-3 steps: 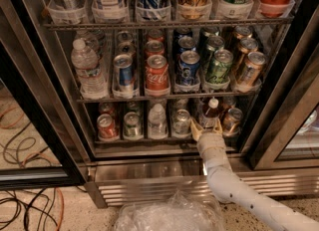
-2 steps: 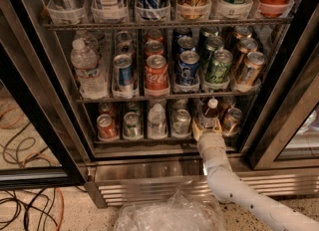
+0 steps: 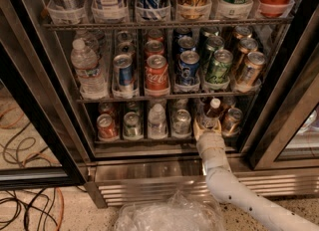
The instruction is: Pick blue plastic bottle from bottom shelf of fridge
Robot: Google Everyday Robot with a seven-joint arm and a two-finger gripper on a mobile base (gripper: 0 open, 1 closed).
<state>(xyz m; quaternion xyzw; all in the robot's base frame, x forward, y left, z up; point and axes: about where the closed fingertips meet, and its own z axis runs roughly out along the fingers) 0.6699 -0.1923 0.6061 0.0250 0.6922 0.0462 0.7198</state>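
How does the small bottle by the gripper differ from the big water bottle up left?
The small bottle has a brown neck and sits on the bottom shelf, gripper at its base; the water bottle is clear, taller, one shelf up. Both stand upright with white caps.

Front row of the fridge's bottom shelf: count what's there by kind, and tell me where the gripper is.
Drink cans: 4
Clear water bottle: 1
Blue plastic bottle: 1
Total: 6
The gripper is at that blue bottle's base, in the fifth lane from the left.
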